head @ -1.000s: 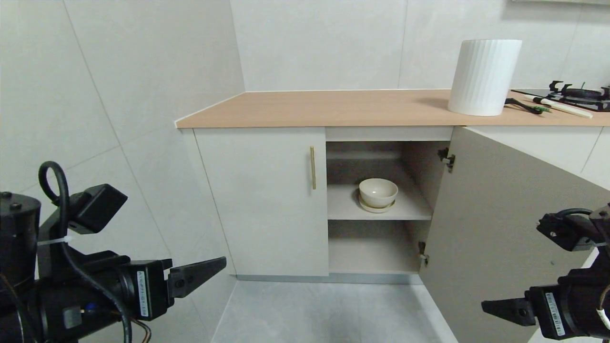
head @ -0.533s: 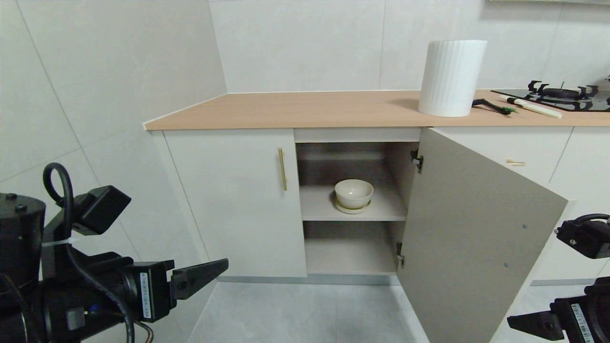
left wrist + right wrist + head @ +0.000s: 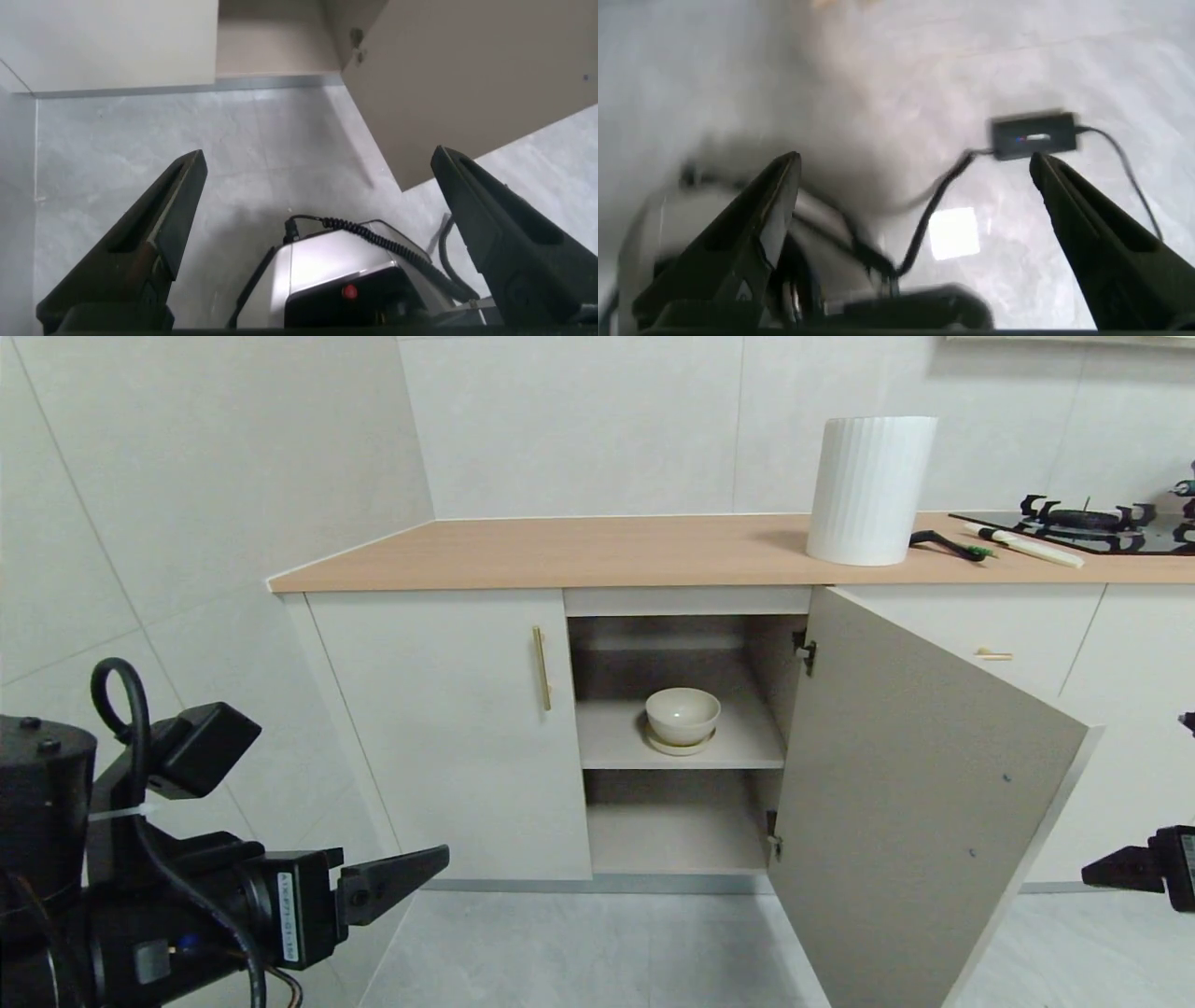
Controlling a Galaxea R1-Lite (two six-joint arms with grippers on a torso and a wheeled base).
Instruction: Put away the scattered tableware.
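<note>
Cream bowl [image 3: 682,714], round, smooth and glossy, stood upright, mouth upward and axis vertical, on a shallow plate [image 3: 680,749] of like colour on the upper shelf [image 3: 611,742] of the cabinet, whose right door [image 3: 915,784] hung open. A white ribbed cylinder [image 3: 868,490] stood on the wooden countertop [image 3: 560,551]. Left pincer [image 3: 320,159] and right pincer [image 3: 915,161], fingers spread wide and gripping nothing, hung above the grey floor [image 3: 234,121], well apart from the bowl.

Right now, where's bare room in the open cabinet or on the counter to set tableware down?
Lower shelf is bare as far as visible. Middle shelf has strips either side of the bowl on its saucer. Counter is bare from the corner wall to the white ribbed container; crowded beyond it, with utensils and the stove.
</note>
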